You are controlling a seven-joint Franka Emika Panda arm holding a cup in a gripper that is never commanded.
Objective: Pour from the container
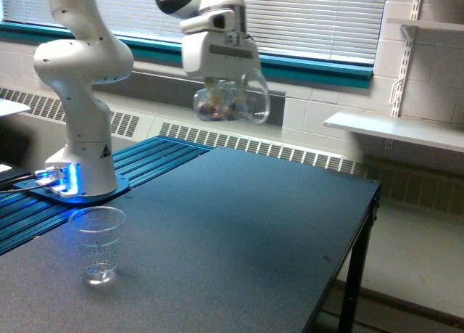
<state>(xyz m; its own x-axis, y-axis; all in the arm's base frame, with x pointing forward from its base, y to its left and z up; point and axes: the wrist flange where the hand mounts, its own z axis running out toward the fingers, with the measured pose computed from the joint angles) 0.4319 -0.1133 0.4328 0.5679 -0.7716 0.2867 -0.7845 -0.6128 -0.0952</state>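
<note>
Clear plastic, the cup [233,104] hangs tilted on its side in the claw [223,93], which is clamped around it high above the dark surface [217,231]; small dark bits lie inside it. A ribbed cup [98,244] stands upright on the surface near the arm's base [80,181], well apart toward the exterior view's left

The container [232,103] hangs above the table [239,224], the ribbed cup [98,244] standing near its front-left.
</note>
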